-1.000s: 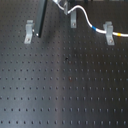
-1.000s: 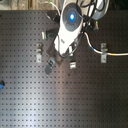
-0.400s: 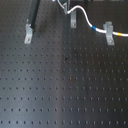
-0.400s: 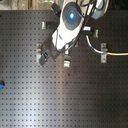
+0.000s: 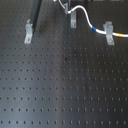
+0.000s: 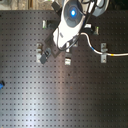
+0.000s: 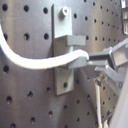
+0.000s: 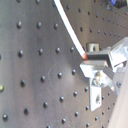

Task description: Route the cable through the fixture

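The white cable (image 5: pixel 86 20) runs from the top of the first exterior view, past the middle clip (image 5: pixel 73 20), and through the right clip (image 5: pixel 108 33). Its blue band (image 5: pixel 97 31) sits just before that clip and its yellow band (image 5: pixel 121 36) just beyond. My gripper (image 7: pixel 88 59) is shut on the cable (image 7: pixel 35 61) right beside a grey clip (image 7: pixel 64 47), and the cable lies across the clip's slot. The second wrist view shows the cable (image 8: pixel 70 30) running through my gripper (image 8: pixel 93 56). In the second exterior view the white arm (image 6: pixel 70 22) covers the gripper.
The black perforated board (image 5: pixel 65 85) fills both exterior views. A third clip (image 5: pixel 28 32) stands at the first exterior view's left. The second exterior view shows further clips (image 6: pixel 46 23) (image 6: pixel 41 51) and a small blue object (image 6: pixel 1 85) at its left edge.
The arm has shifted slightly toward the top of both exterior views, still holding the cable. The cable stays in the right clip.
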